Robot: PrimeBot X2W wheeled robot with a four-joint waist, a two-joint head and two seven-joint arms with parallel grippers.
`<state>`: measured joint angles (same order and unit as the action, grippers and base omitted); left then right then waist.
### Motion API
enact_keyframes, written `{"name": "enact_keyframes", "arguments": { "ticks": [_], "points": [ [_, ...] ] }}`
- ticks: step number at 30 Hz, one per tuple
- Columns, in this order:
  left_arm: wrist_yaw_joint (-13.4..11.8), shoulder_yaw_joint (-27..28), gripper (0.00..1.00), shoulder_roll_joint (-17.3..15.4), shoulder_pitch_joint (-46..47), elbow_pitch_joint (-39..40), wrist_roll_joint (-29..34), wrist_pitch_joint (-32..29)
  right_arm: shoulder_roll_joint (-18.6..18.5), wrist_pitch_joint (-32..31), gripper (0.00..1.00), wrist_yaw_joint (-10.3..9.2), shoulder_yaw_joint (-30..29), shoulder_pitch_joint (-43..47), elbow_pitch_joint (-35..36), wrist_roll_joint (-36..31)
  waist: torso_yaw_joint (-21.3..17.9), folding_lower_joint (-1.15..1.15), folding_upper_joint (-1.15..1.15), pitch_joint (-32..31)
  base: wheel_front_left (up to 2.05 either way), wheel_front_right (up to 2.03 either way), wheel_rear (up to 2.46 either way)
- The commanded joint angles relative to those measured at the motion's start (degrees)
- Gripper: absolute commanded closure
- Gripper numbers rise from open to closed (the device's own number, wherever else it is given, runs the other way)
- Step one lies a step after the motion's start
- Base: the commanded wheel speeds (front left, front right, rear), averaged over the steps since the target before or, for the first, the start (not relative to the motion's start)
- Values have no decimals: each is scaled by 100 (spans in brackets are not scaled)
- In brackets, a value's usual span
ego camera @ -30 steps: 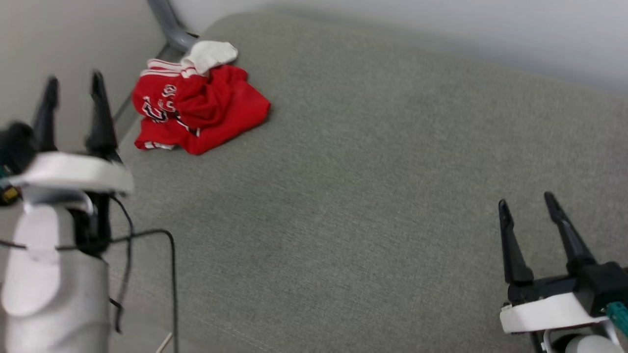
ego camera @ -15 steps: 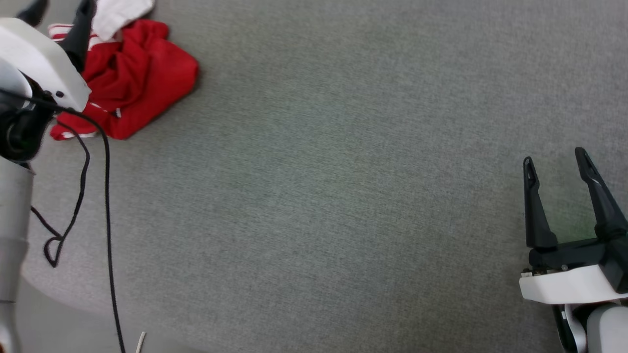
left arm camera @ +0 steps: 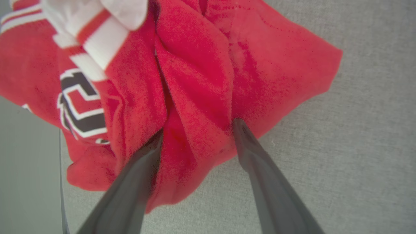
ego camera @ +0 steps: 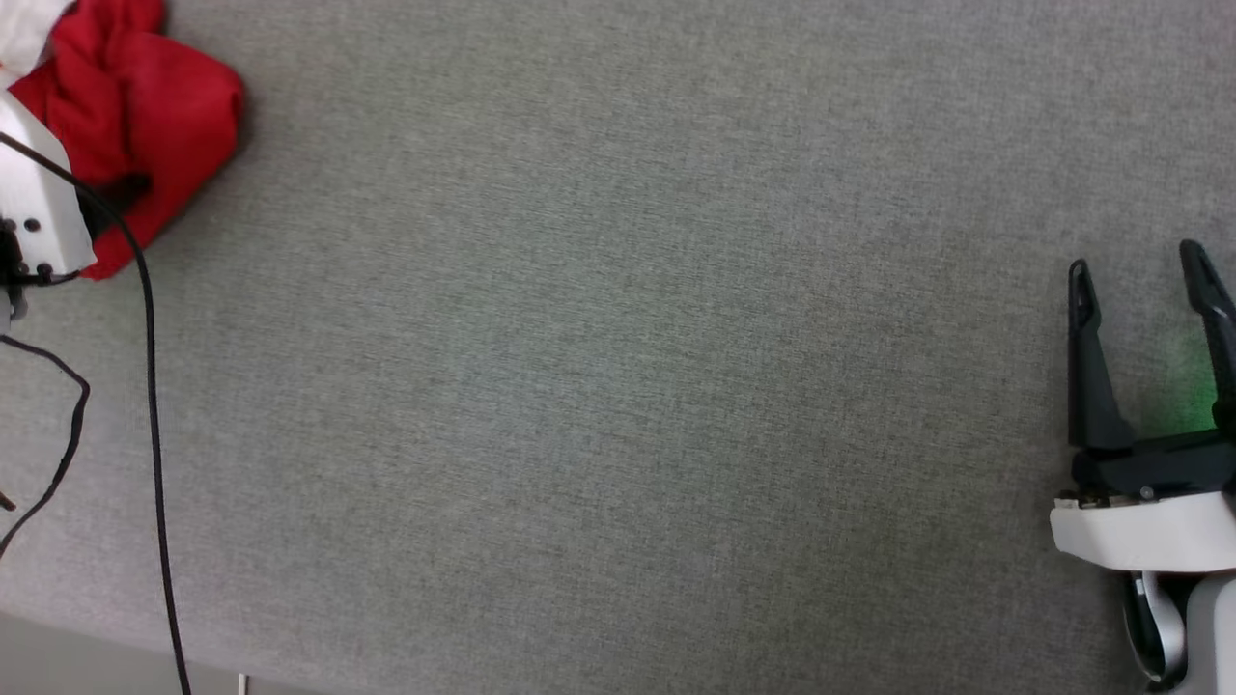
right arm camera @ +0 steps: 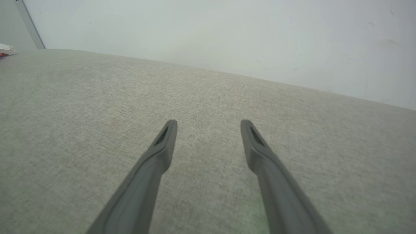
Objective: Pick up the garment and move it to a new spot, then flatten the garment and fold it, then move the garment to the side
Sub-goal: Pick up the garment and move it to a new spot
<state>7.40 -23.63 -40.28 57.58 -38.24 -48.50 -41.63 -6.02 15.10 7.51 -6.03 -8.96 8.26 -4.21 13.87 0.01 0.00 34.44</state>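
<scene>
Work surface: grey woven-fabric cushion point(ego camera: 618, 386), flat, with its far edge against a pale plain wall point(right arm camera: 227, 32). Garment: red jersey-style T-shirt with white sleeve, red-and-white striped trim and black white-outlined lettering point(left arm camera: 195, 65), lying crumpled in a heap at the cushion's far left corner; in the head view it sits at the top left point(ego camera: 145, 106), and in the right wrist view a small bit of white and red shows at the far left near the wall point(right arm camera: 5, 49). In the left wrist view the heap's lettered side reaches the cushion's left edge; whether it overhangs, I cannot tell. Left claw point(left arm camera: 198, 130): both dark fingers spread wide, tips pressed into the heap's near side, a thick red fold lying between them; jaws not closed on the cloth, nothing lifted. In the head view its white wrist housing point(ego camera: 34, 203) covers the near part of the garment, and a loose black cable point(ego camera: 150, 386) runs from it toward the cushion's near edge. Right claw point(ego camera: 1139, 261): at the cushion's right side, well apart from the garment, fingers wide apart point(right arm camera: 208, 125), holding nothing, over bare fabric. Faint green glow point(ego camera: 1183, 410) on the fabric between its fingers.
</scene>
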Motion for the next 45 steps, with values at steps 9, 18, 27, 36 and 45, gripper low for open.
{"name": "enact_keyframes", "arguments": {
  "ticks": [9,18,27,36,45],
  "points": [
    [-1,-410,0,374,-143,-827,-270,-183,-25,6,0,-4,0,-158,3,-46,-159,-1,0,227,0,0,0],
    [0,-802,100,20,155,-742,-132,613,80,9,0,-4,17,-57,-146,74,-124,-1,0,-243,0,0,0],
    [-1,-1713,100,-425,539,277,36,1325,255,10,0,-4,76,157,-445,245,-82,-1,0,-1133,0,0,0],
    [-1,-2511,100,-507,912,1321,172,1506,315,10,0,-4,110,294,-593,441,-488,-1,0,-1702,0,0,0],
    [-1,-3249,100,105,1237,2100,466,1747,320,10,0,-4,42,356,-657,803,-1339,-1,0,-1889,0,0,0]
  ]
}}
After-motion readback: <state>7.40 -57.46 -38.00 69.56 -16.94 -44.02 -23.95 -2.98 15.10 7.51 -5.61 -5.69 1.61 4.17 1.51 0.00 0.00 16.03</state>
